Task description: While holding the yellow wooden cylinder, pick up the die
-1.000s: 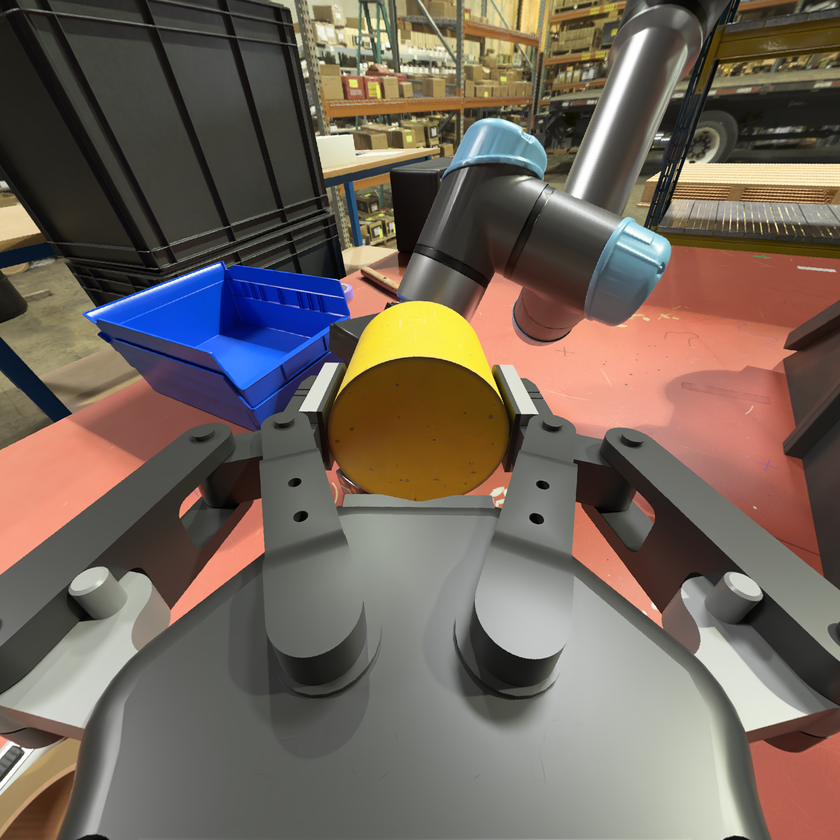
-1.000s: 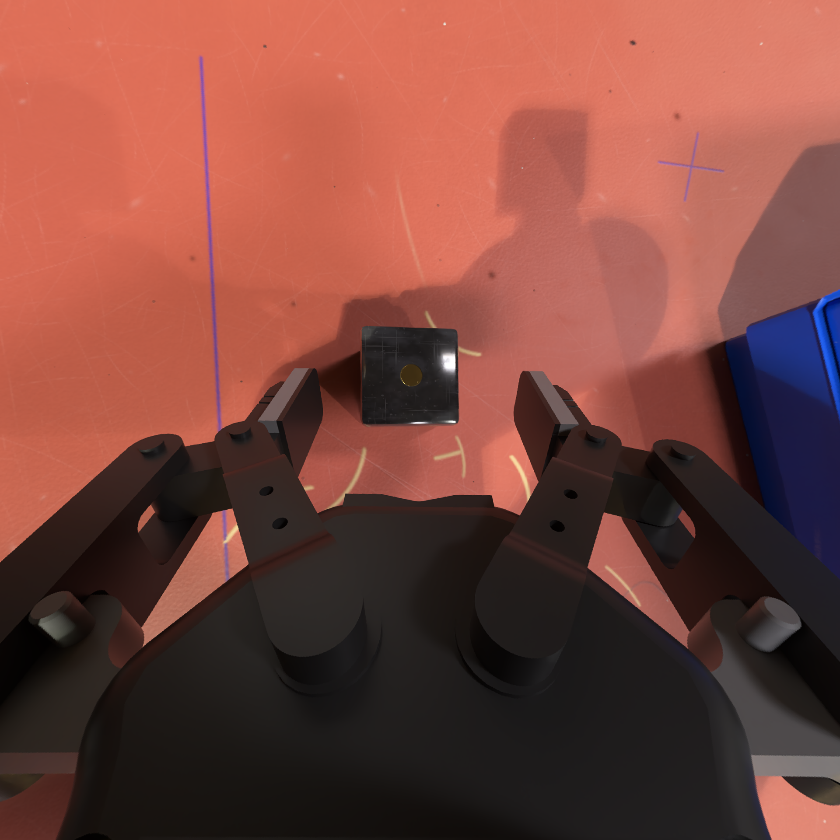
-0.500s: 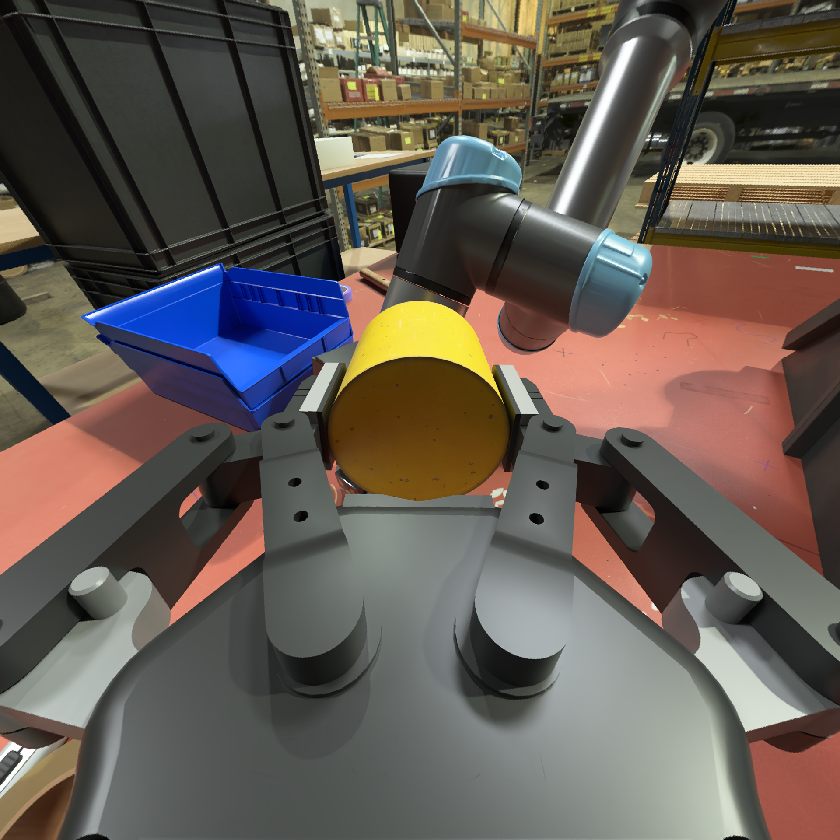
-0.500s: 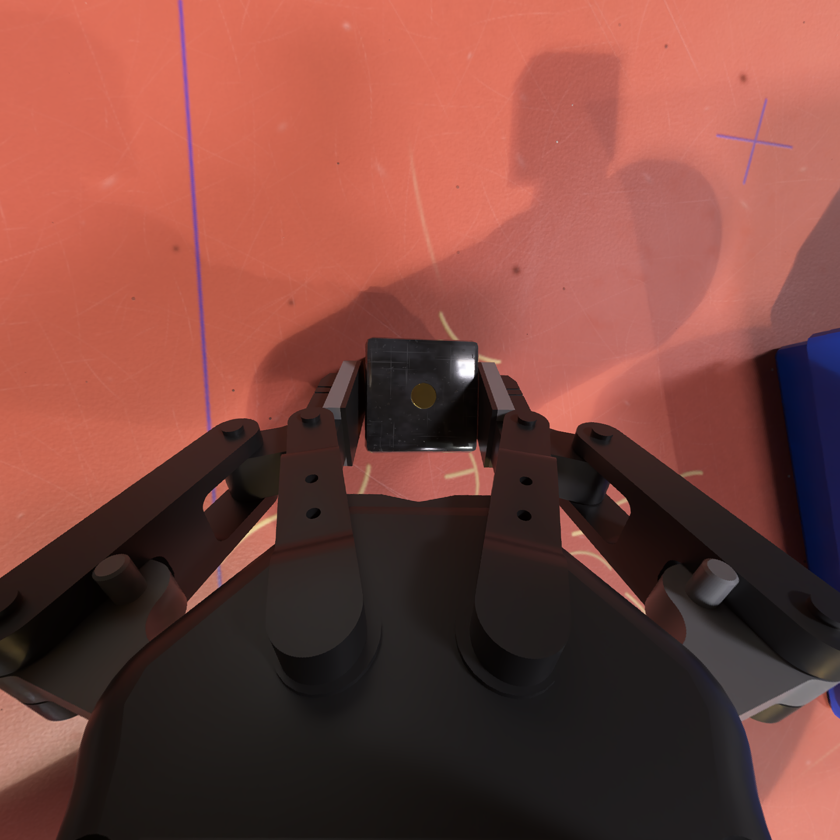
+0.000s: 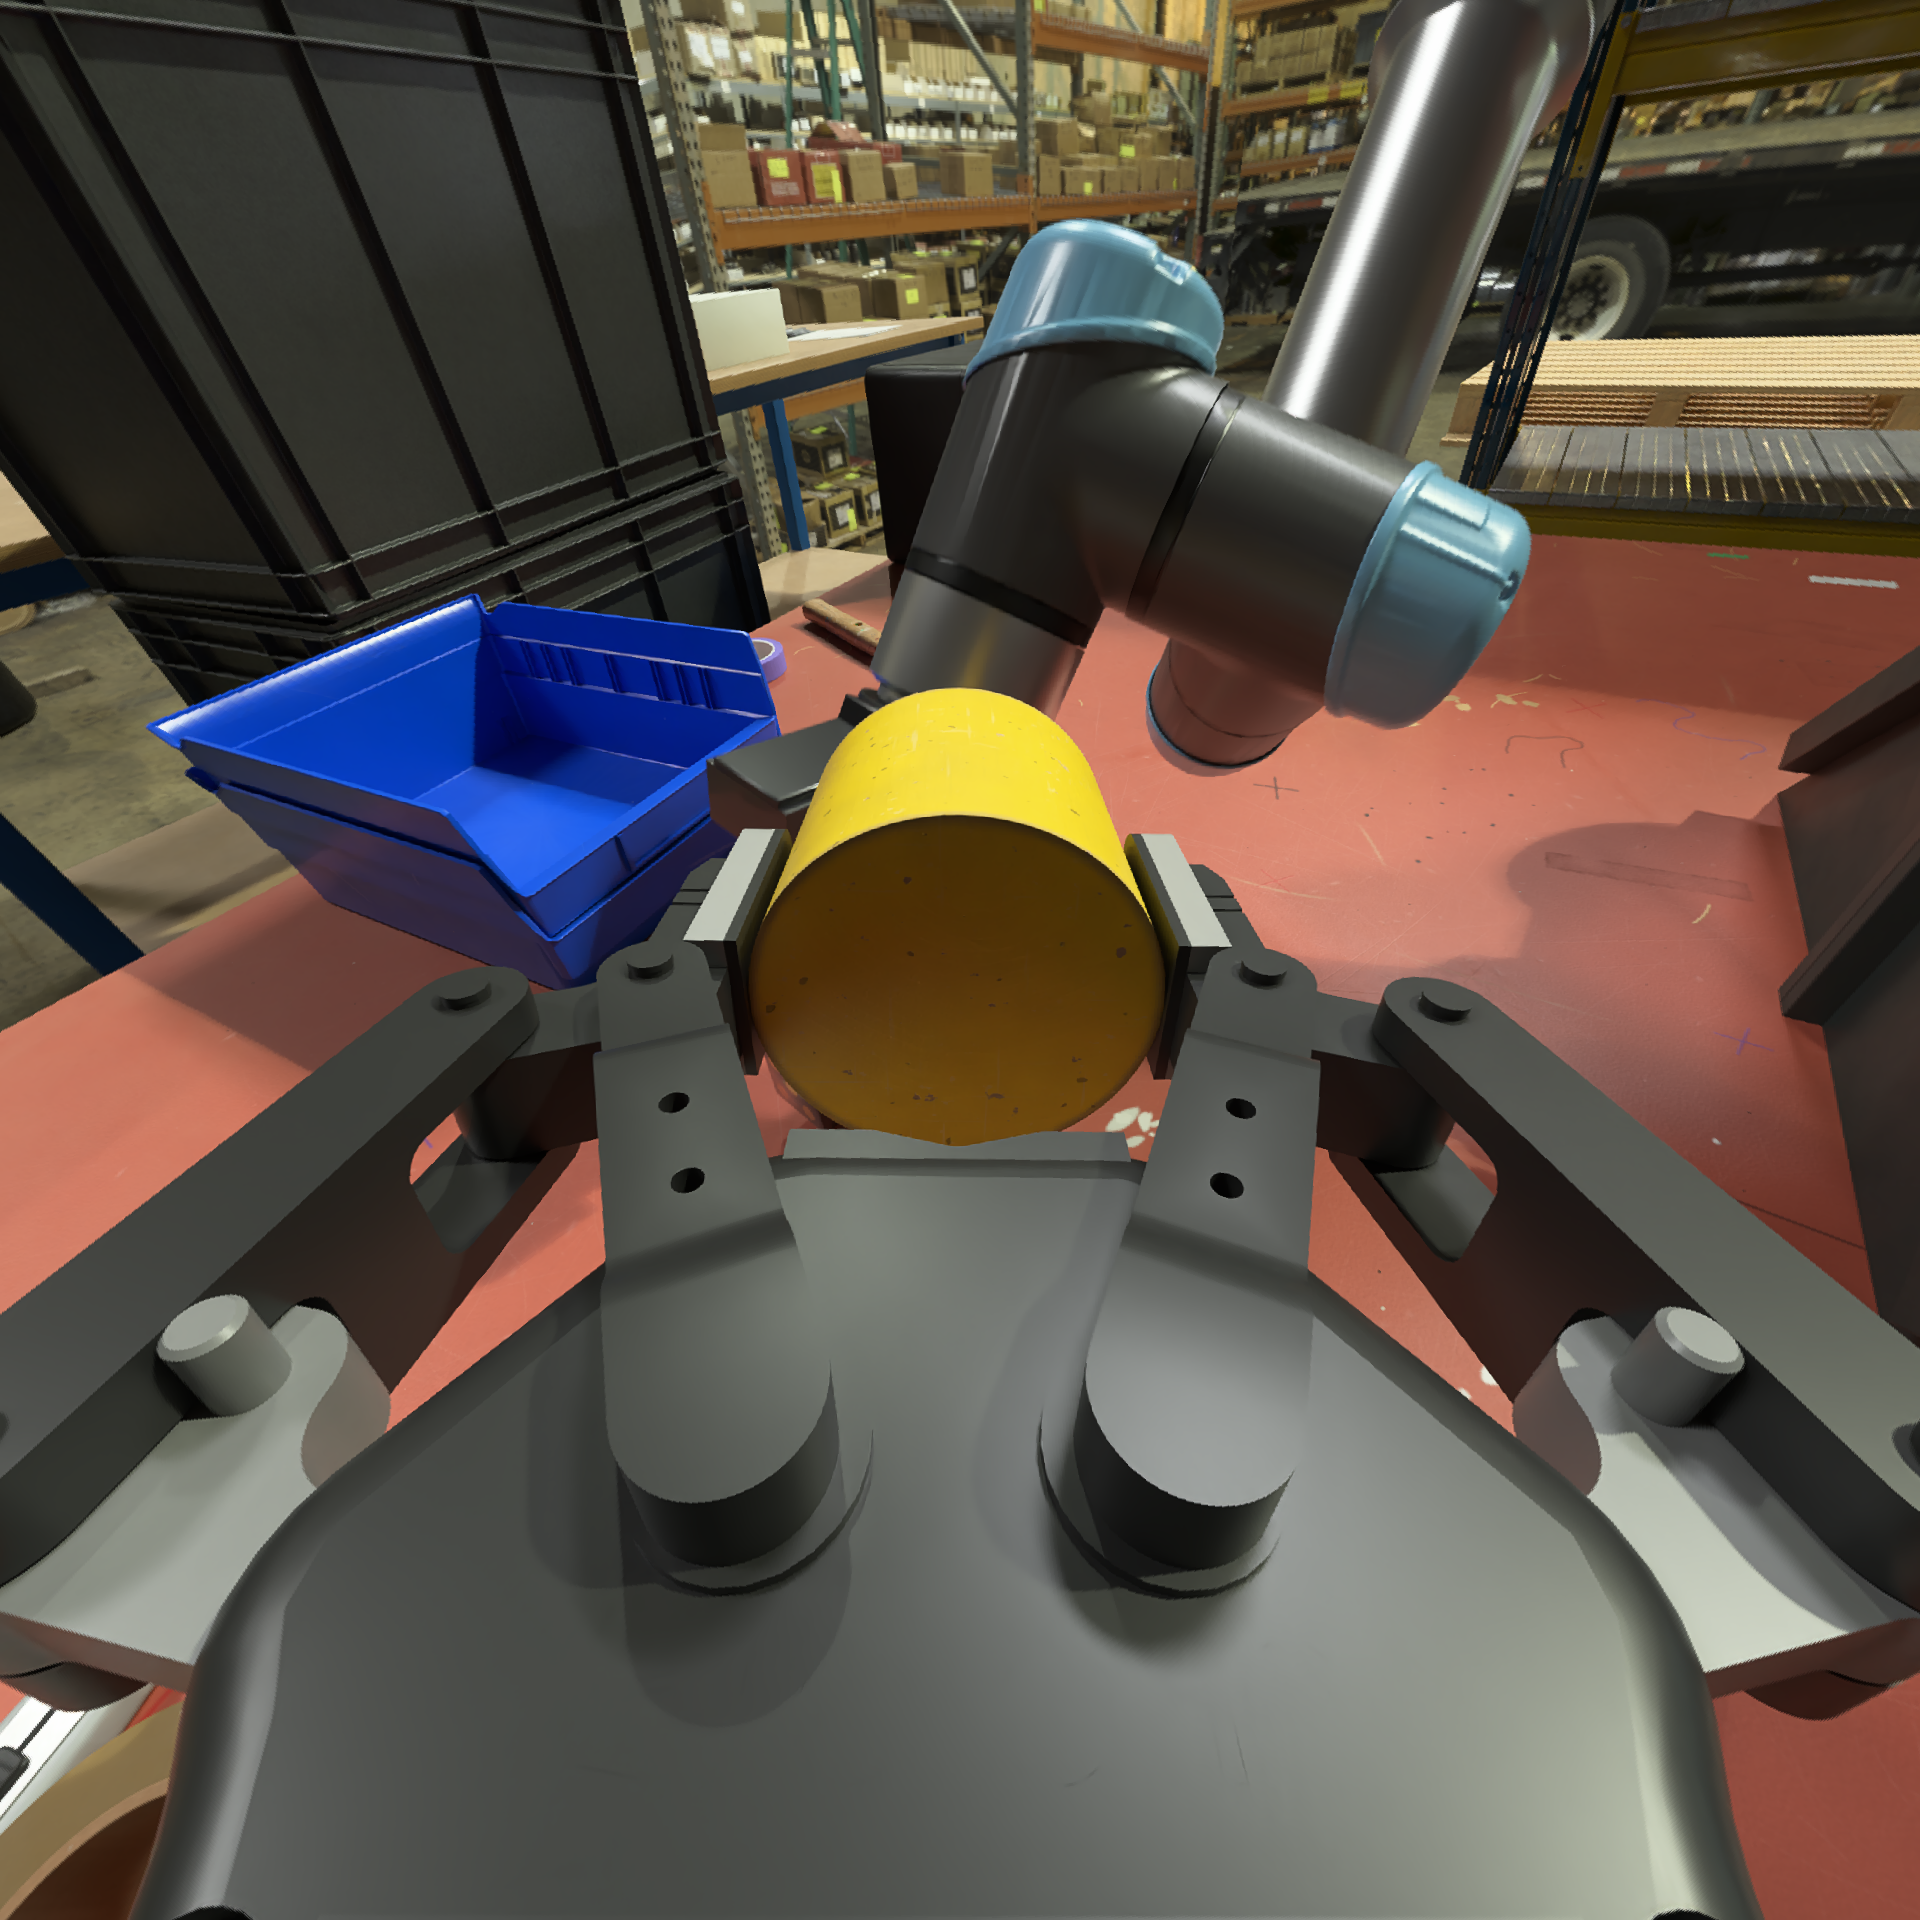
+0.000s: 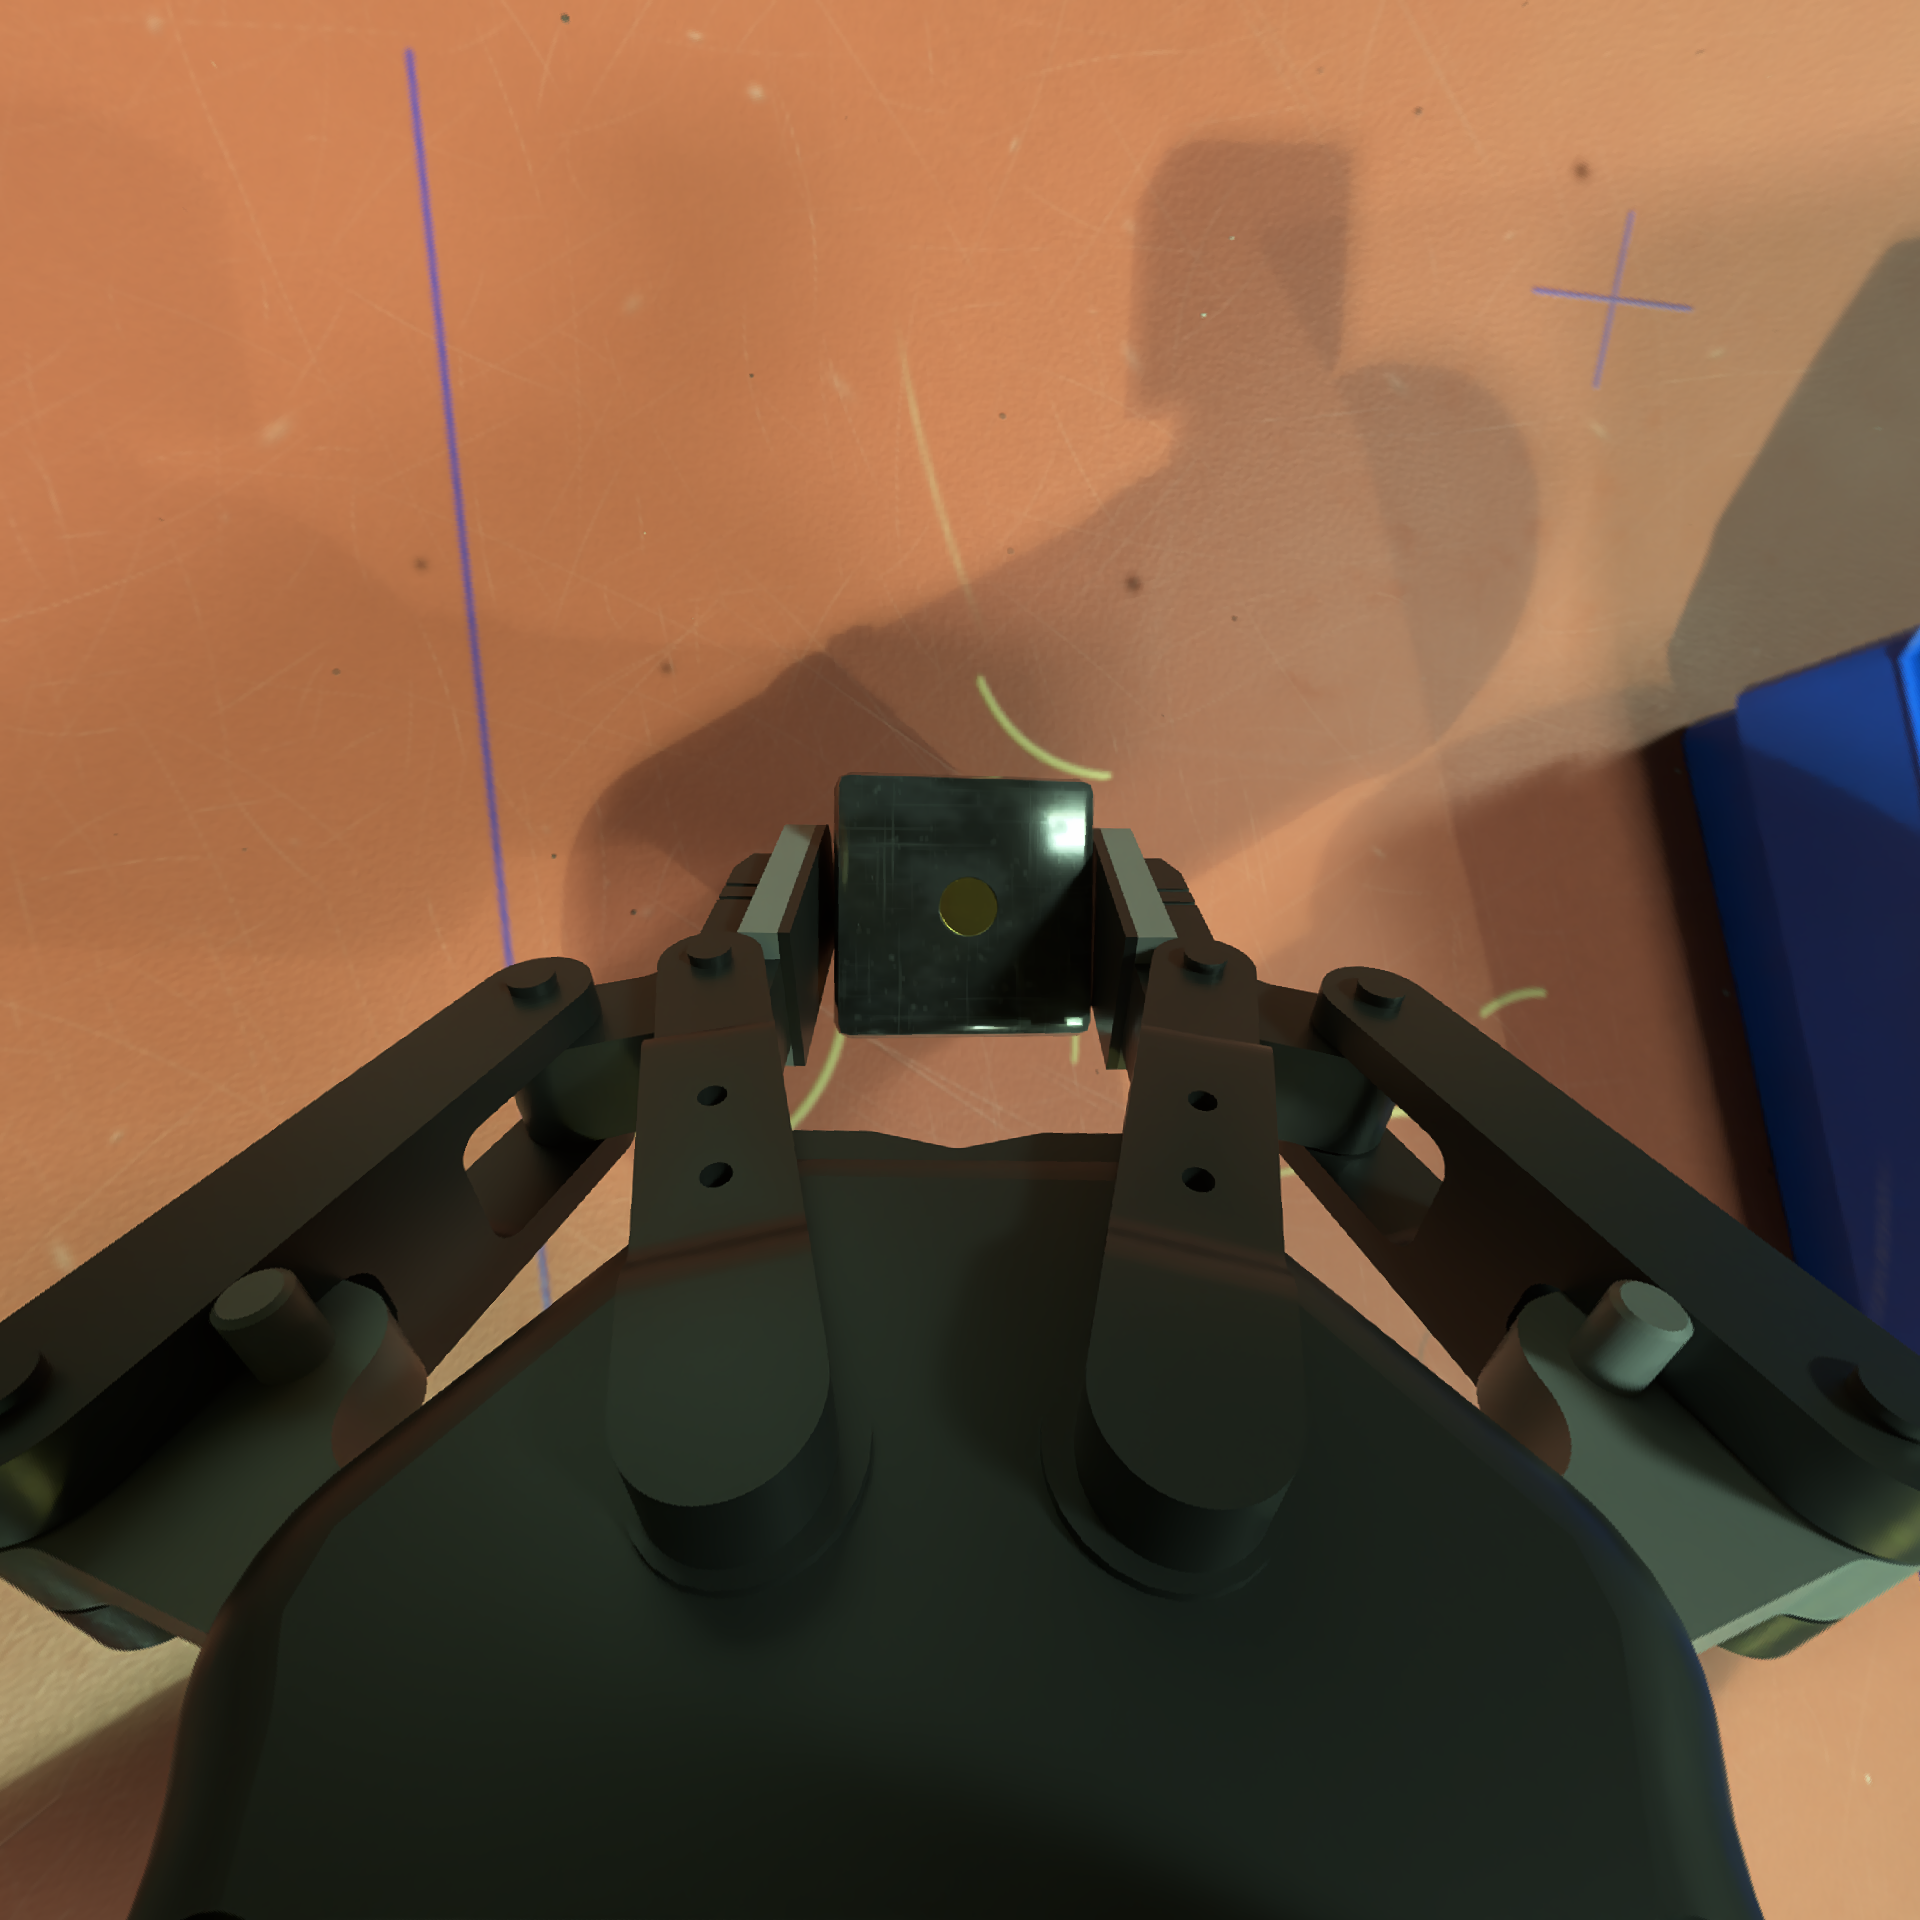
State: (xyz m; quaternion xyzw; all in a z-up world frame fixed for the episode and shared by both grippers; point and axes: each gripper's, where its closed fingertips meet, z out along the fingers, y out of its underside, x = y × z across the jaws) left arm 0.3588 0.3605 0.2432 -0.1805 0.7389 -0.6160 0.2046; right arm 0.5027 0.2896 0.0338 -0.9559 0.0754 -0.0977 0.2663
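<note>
Our left gripper (image 5: 951, 914) pinches the yellow cylinder (image 5: 954, 935) between both pads, above the red table (image 5: 1558, 831) and near the blue bins (image 5: 468, 758). Our right gripper (image 6: 961, 914) has its jaws pressed against opposite sides of the black die (image 6: 964, 904), over the table.

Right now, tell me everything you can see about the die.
The die is a glossy black cube with rounded edges, faintly scratched, catching a bright highlight near one corner. The face toward the camera carries one gold pip at its centre; the other faces are hidden. It sits squarely between the pads of the right claw, which press its two opposite sides. Whether it is clear of the red table cannot be told.
</note>
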